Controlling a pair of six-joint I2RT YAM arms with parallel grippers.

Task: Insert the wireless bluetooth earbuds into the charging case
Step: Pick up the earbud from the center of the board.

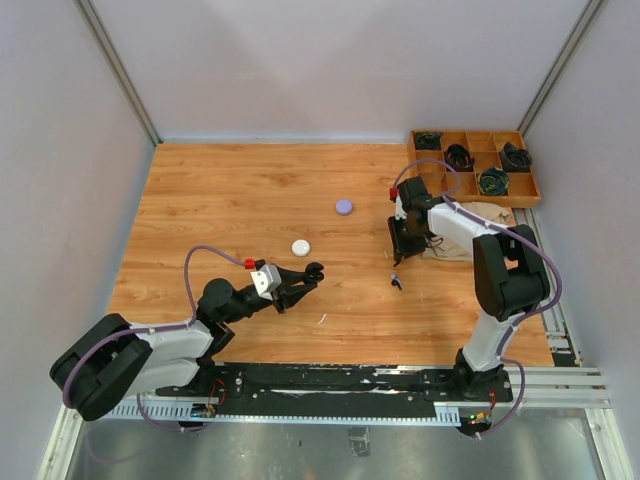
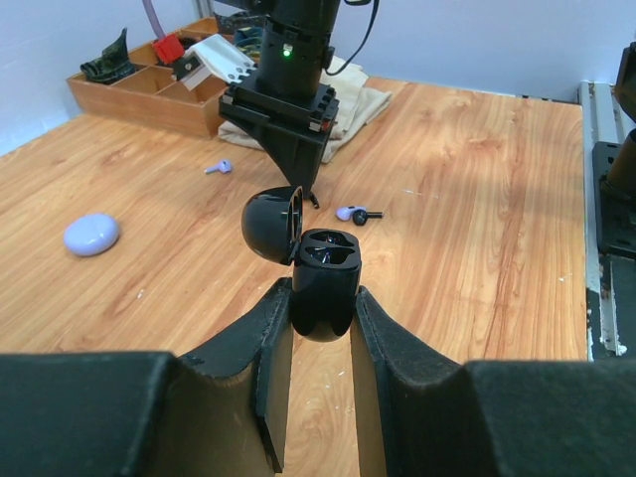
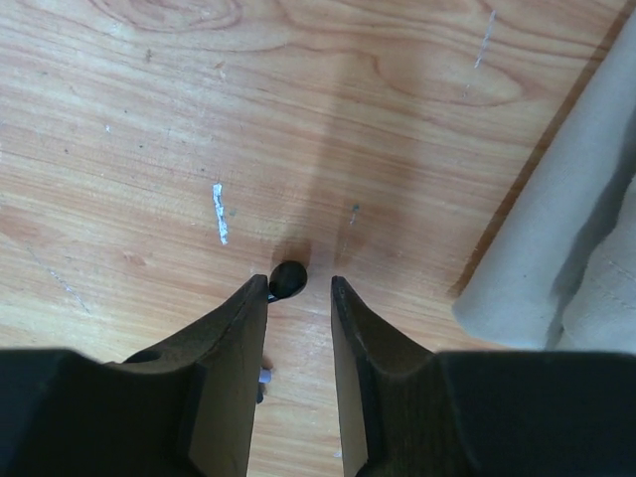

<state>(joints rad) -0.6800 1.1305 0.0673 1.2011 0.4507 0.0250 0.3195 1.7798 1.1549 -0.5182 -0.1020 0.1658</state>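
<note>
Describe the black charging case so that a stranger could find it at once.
Start at the wooden table and find the left claw near its front edge. The black charging case is clamped there, lid open; the white case and lilac case lie closed on the wood.

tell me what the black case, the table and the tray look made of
The black case looks like glossy hard plastic, given the sharp highlights on its lid. The table is wood or wood-look laminate: grain pattern, slight sheen, cannot tell which. The tray seems plain matte wood, with thin flat walls and dividers.
</note>
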